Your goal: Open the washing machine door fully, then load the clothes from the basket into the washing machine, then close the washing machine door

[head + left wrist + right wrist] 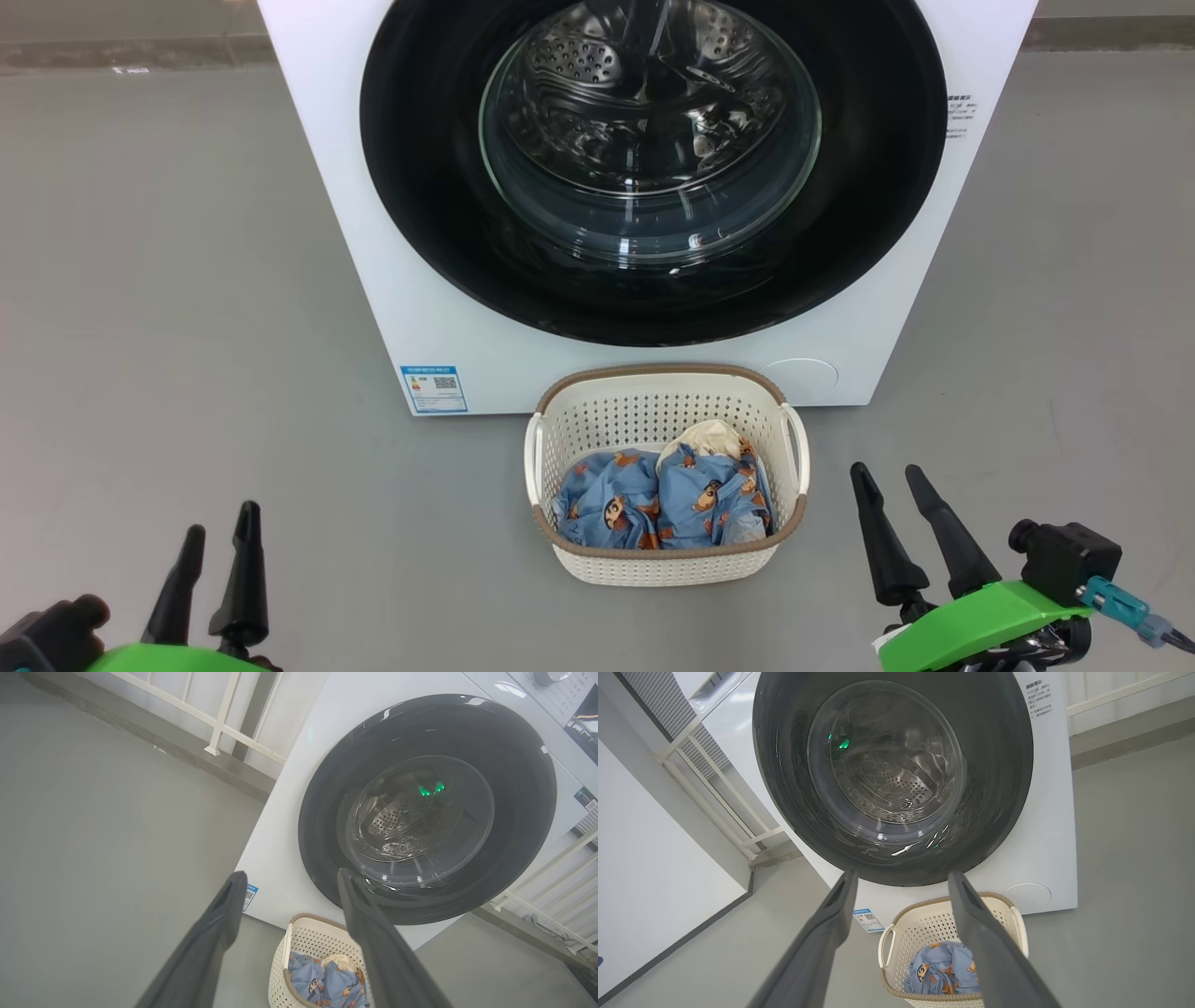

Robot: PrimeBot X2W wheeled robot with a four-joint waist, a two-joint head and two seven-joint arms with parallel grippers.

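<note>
I see left gripper [220,523] and right gripper [885,472] released, tapered black fingers spread | between them: perforated cream basket [653,372], crumpled bear-print clothes [644,509] inside | behind: boxy white washer [373,308], glossy round door [420,187] shut

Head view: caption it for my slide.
Washing machine door shut, clothes in basket, left tool and right tool open, empty.
</note>
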